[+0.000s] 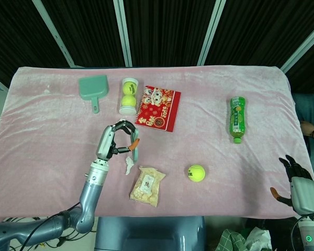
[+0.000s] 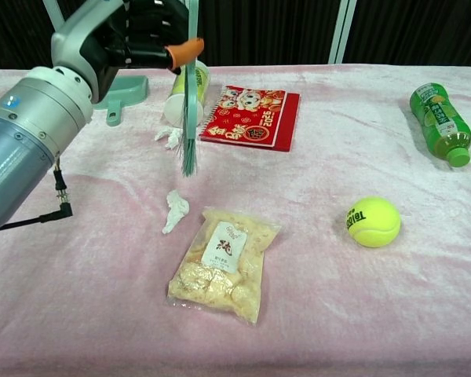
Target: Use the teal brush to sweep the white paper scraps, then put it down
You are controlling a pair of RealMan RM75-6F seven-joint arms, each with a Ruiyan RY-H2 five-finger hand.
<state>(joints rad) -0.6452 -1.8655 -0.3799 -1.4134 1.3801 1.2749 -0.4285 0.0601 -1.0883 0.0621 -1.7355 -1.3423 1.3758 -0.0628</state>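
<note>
My left hand (image 1: 114,141) grips the teal brush (image 2: 190,118) by its handle and holds it raised above the pink cloth, bristles hanging straight down. One white paper scrap (image 2: 175,210) lies just left of the snack bag's top corner, below the brush tip; it also shows in the head view as a scrap (image 1: 129,166). A second scrap (image 2: 171,138) lies by the mouth of the tennis ball can. My right hand (image 1: 298,183) hangs off the table's near right corner, fingers apart and holding nothing.
A teal dustpan (image 1: 93,88), a tennis ball can (image 1: 128,95) and a red notebook (image 1: 158,107) line the far side. A snack bag (image 1: 147,185) and a tennis ball (image 1: 196,172) lie near the front, and a green bottle (image 1: 237,118) lies to the right.
</note>
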